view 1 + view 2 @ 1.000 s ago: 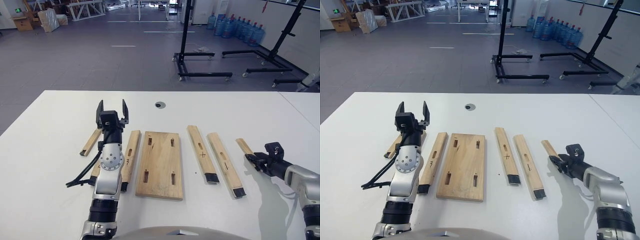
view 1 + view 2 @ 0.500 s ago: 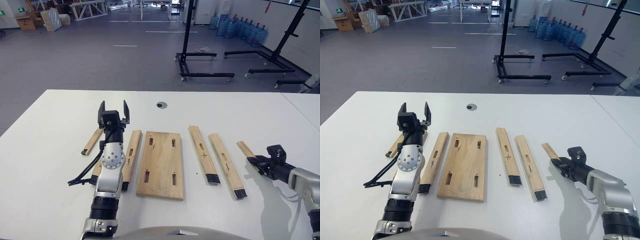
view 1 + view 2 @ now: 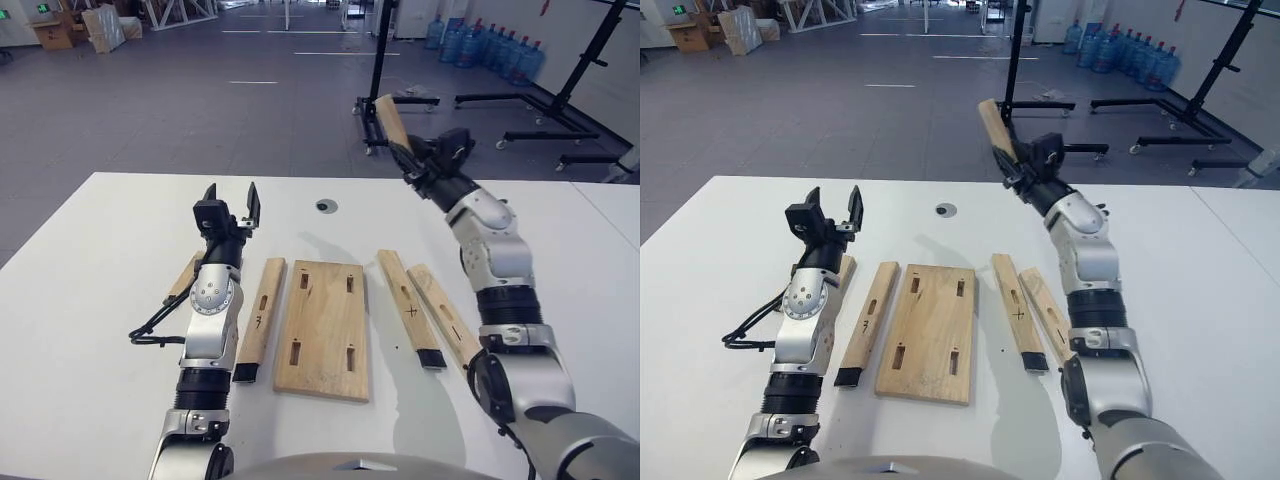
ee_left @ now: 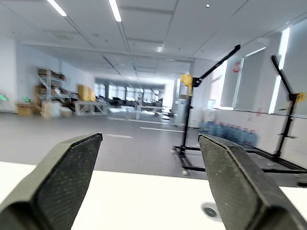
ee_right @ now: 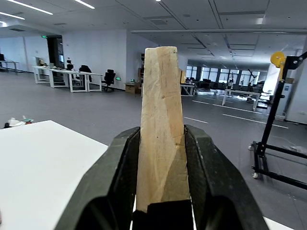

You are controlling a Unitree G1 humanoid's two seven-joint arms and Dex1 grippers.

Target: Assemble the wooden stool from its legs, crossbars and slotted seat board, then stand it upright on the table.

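The slotted seat board point(image 3: 322, 328) lies flat mid-table. Two legs rest to its left, and two legs point(image 3: 406, 305) point(image 3: 445, 318) rest to its right. A short crossbar point(image 3: 183, 277) lies at the far left, partly hidden by my left arm. My left gripper point(image 3: 228, 205) hovers open above that side, pointing away over the table, with nothing between its fingers point(image 4: 67, 177). My right gripper point(image 3: 412, 152) is raised high over the far middle of the table. It is shut on another short crossbar point(image 5: 162, 129), which sticks up at a tilt point(image 3: 390, 118).
A round grommet hole point(image 3: 326, 206) sits near the table's point(image 3: 90, 330) far edge. A black cable point(image 3: 150, 328) loops beside my left arm. Black wheeled frames point(image 3: 400, 100) and water bottles stand on the floor beyond the table.
My right arm has swung up from the table's right side to high over the far middle, carrying the short crossbar with it. My left gripper has stayed about where it was, open.
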